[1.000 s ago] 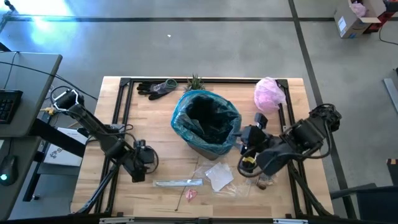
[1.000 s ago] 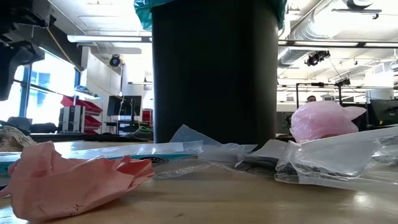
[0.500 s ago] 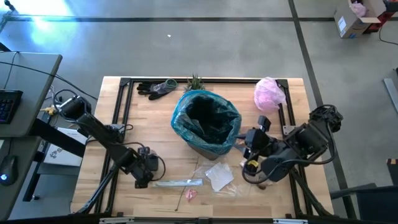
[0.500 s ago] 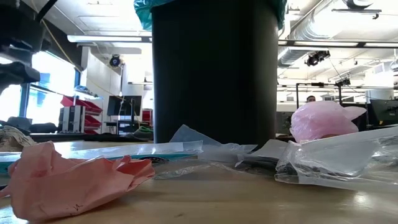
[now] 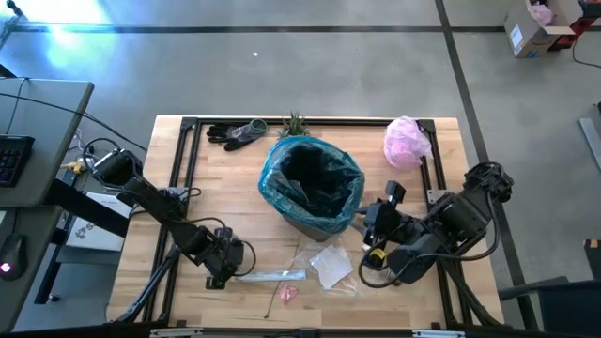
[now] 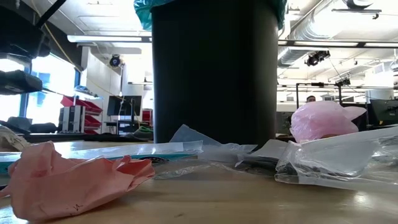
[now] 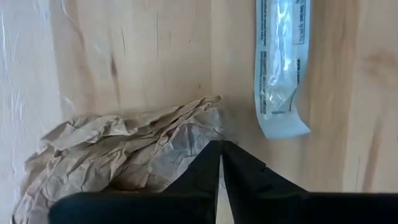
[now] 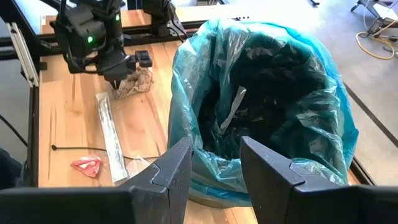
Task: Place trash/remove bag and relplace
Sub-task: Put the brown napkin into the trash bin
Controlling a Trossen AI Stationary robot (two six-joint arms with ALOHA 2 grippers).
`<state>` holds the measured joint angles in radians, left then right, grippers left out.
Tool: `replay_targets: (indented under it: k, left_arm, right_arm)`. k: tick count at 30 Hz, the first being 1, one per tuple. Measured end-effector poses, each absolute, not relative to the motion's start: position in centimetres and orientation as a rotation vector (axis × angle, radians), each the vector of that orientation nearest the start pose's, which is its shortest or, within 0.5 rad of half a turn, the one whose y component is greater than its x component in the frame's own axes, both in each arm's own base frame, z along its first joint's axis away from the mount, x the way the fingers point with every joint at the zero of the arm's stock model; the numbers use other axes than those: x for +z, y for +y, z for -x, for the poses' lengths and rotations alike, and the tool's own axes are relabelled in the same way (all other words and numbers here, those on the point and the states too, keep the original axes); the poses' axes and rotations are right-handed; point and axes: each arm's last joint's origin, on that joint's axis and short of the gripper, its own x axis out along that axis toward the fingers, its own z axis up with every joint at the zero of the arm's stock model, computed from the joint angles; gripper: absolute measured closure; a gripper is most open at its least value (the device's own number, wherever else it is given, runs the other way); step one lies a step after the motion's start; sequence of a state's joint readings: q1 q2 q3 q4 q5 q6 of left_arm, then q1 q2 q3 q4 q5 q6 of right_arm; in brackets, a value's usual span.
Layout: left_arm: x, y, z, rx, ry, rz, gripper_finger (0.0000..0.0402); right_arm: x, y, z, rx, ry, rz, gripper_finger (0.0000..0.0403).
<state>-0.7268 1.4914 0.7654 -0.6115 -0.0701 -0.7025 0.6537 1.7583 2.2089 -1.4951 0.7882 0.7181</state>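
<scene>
A crumpled brownish lump [image 7: 124, 155] of trash lies on the wooden table, just left of the long silvery wrapper [image 5: 270, 276]. My left gripper [image 7: 221, 148] points down at the lump's edge nearest the wrapper, shut. White scraps and clear wrappers [image 5: 331, 266] lie in front of the black bin, which the teal bag [image 5: 312, 183] lines. My right gripper [image 8: 214, 165] hovers open beside the bin's right rim with nothing between its fingers. My left gripper comes from above, pointing steeply down, with its shut fingertips on the lump's wrinkled edge [image 7: 202, 127] next to the wrapper's end. The fingers themselves hide whether a fold sits between them. The lump rests on the table.
A pink scrap [image 5: 287, 294] lies near the front edge. A pale pink bag [image 5: 406, 141], dark gloves [image 5: 233, 133] and a small plant [image 5: 295, 123] sit along the far side. A black frame [image 5: 178, 169] runs around the tabletop.
My left gripper has gone down and toward the table's near edge, ending at the left end of the long wrapper, over the brownish lump. The trash on the table has stayed where it was.
</scene>
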Motion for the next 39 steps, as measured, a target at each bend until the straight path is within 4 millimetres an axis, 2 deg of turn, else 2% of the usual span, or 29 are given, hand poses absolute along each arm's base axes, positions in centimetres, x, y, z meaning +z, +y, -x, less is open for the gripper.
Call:
replay_targets:
  k: [10,15,19,26,29,34,39]
  left_arm:
    - [19.1,-14.9,-18.0,0.112,1.307,-0.078,0.0401]
    - [19.0,-13.3,-17.2,0.225,1.371,-0.056,0.0392]
    - [18.7,-12.8,-17.3,0.244,1.397,-0.032,0.0346]
    - [18.7,-12.2,-17.8,0.275,1.389,-0.007,0.0224]
    - [18.7,-12.0,-18.0,0.282,1.387,0.011,0.0186]
    - [17.8,-11.7,-18.3,0.271,1.366,0.057,0.016]
    - [15.3,-11.0,-18.0,0.242,1.362,0.13,0.0158]
  right_arm:
    - [44.3,17.3,-25.9,-0.385,0.696,0.026,0.028]
    - [44.3,17.3,-25.9,-0.389,0.693,0.029,0.028]
    - [44.4,17.2,-25.9,-0.4,0.683,0.035,0.028]
    - [44.4,17.2,-25.9,-0.4,0.682,0.035,0.028]
    - [44.4,17.3,-25.9,-0.4,0.682,0.035,0.028]
    - [44.3,17.3,-25.9,-0.399,0.683,0.037,0.028]
    - [44.1,17.4,-26.1,-0.402,0.695,0.049,0.028]
